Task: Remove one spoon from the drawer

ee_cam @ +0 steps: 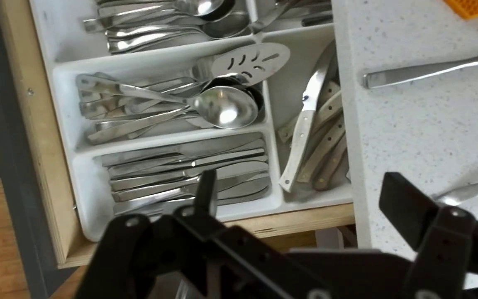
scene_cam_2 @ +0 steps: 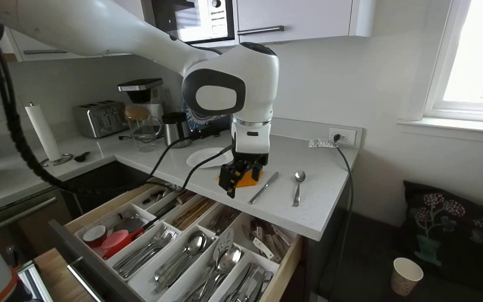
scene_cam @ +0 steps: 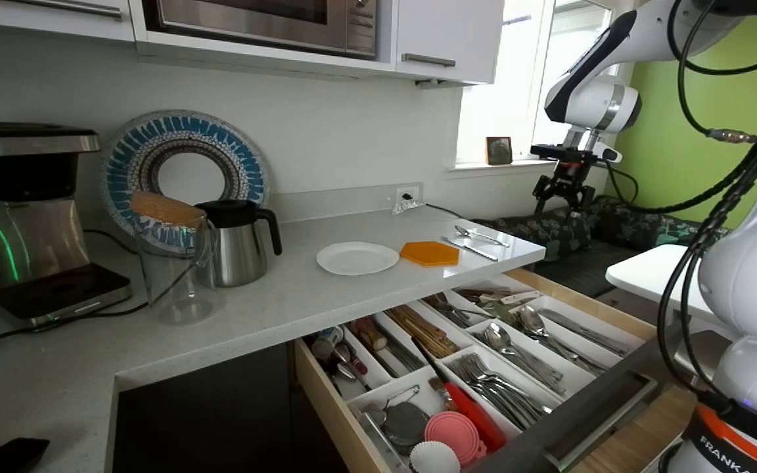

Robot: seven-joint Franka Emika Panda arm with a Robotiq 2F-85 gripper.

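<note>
The drawer (scene_cam: pixel 329 407) is pulled open, with pale-wood sides and a dark front; its wooden side also shows in an exterior view (scene_cam_2: pixel 289 268) and the wrist view (ee_cam: pixel 35 124). Spoons (scene_cam: pixel 498 336) lie in one white compartment, also seen in an exterior view (scene_cam_2: pixel 196 241) and the wrist view (ee_cam: pixel 226 25). Larger serving spoons (ee_cam: pixel 226 107) lie in the neighbouring compartment. One spoon (scene_cam_2: pixel 299 184) lies on the countertop. My gripper (scene_cam: pixel 562 200) is open and empty, raised above the drawer and counter edge; it also shows in an exterior view (scene_cam_2: pixel 243 180) and the wrist view (ee_cam: pixel 301 191).
The countertop (scene_cam: pixel 299 302) overhangs the drawer's back. On it are a table knife (scene_cam_2: pixel 264 188), an orange mat (scene_cam: pixel 429 253), a white plate (scene_cam: pixel 357 258), a glass jug (scene_cam: pixel 178 282) and a steel pot (scene_cam: pixel 240 253). Forks (scene_cam: pixel 497 387), knives (ee_cam: pixel 230 166) and wooden-handled knives (ee_cam: pixel 301 141) fill other compartments.
</note>
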